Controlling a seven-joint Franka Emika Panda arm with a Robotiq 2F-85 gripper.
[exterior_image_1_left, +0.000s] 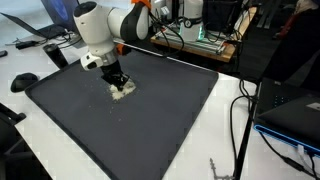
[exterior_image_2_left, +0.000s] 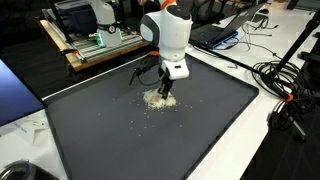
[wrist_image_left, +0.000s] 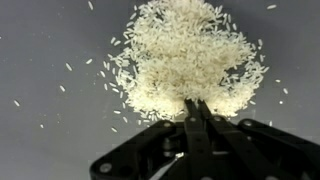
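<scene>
On the mat (exterior_image_1_left: 165, 125), near its centre in an exterior view, my gripper (exterior_image_1_left: 119, 85) stands tip-down on the rice pile (exterior_image_1_left: 126, 91). The bulk of the rice sits in one heap, so I judge the gathering mostly done. A white table (exterior_image_1_left: 228, 140) borders the mat, with a laptop (exterior_image_1_left: 292, 112) just off the mat's edge.

In an exterior view, the gripper (exterior_image_2_left: 163, 96) touches the rice pile (exterior_image_2_left: 154, 101). Stray grains (exterior_image_2_left: 141, 123) dot the mat nearby, and those are what's left. A wooden bench (exterior_image_2_left: 95, 50) with gear stands behind the mat, and cables (exterior_image_2_left: 285, 85) trail off the mat's side.

Wrist view: the gripper (wrist_image_left: 196, 103) has its fingers pressed together, pinching nothing I can see, with the tips at the rice pile's (wrist_image_left: 185, 55) rim. Stray grains (wrist_image_left: 68, 67) lie scattered on bare mat (wrist_image_left: 40, 140).
</scene>
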